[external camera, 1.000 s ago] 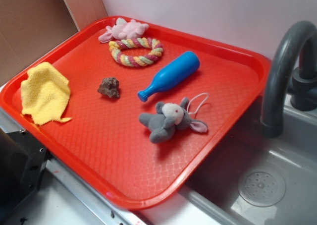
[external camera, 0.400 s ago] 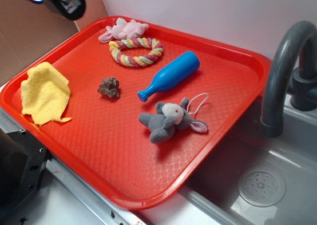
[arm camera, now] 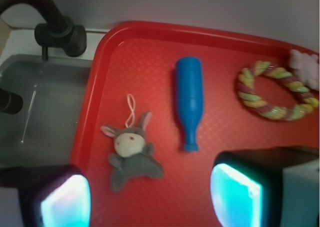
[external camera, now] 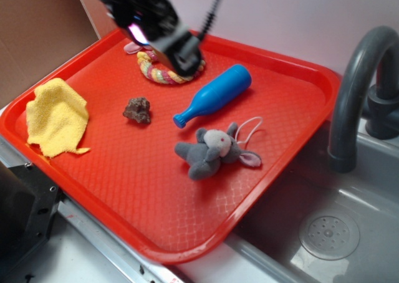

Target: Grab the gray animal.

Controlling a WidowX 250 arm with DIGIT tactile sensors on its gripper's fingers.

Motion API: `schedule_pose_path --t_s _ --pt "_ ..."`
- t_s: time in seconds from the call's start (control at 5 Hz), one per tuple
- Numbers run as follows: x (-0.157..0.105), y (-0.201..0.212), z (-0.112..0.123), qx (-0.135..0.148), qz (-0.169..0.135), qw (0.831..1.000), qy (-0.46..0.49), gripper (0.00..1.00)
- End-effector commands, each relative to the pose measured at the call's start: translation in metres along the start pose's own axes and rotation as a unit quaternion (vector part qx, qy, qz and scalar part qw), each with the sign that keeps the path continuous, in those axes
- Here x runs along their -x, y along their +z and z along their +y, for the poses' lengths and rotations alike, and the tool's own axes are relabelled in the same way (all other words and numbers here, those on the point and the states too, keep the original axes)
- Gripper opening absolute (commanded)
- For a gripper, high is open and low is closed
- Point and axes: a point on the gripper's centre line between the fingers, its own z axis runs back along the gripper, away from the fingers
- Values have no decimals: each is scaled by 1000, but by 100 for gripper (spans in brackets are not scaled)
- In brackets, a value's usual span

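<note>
Our gripper (arm camera: 150, 194) hangs with jaws released, empty, over the tray's (external camera: 293, 77) far side. The gray animal (external camera: 212, 151) lies nearer the sink-side edge; in the wrist view it sits toward the left pad, head-to-feet axis crossing the gap.

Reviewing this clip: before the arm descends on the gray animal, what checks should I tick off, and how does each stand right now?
1. Gripper open wide enough: ok, both fingers apart in the wrist view.
2. Nothing held: ok, the gap between the fingers is empty.
3. Gray animal reachable: ok, it lies uncovered on the red tray.
4. Space around the target: ok, the blue bottle lies apart from it; the brown lump is farther off.
5. Gripper above the target: not ok, the exterior view shows it over the rope ring.
6. String loop out of the way: ok, it trails away from the body.
</note>
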Motion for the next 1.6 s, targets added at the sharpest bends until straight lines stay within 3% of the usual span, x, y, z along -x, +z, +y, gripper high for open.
schedule_pose_path --t_s 0.0,0.2,0.4,0.8,1.2,1.4 --pt "-6 -34 -34 37 21 999 -24 100" --pt "4 -64 -42 32 65 997 -39 100" --pt "17 -83 -26 8 91 995 -28 100" --pt "37 -96 -12 -25 109 993 -24 100" --pt "30 -112 1 -42 125 991 1 100" --pt "29 -115 5 -44 127 991 12 0"
